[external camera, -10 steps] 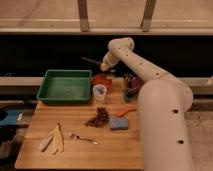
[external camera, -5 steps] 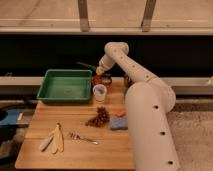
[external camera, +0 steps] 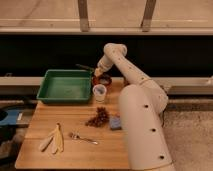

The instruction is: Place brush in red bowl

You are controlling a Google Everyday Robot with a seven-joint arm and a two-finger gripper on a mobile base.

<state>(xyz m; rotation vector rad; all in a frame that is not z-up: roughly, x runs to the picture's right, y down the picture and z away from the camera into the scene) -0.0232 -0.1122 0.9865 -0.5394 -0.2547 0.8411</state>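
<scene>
Camera view
Arm: white arm rises from lower right and bends back to upper centre of the frame
Gripper: gripper hangs just above the red bowl, upper centre; whether its fingers are spread or pressed together cannot be told
Brush: dark handle of the brush slants up-left from the gripper, over the tub's far right corner
Red bowl: red bowl at the table's far edge, just right of the tub
Tub: green tub, upper left of the table
Cup: clear cup just below the bowl
Centre: dark cluster beside a blue sponge
Lower left: banana peel, fork to its right
</scene>
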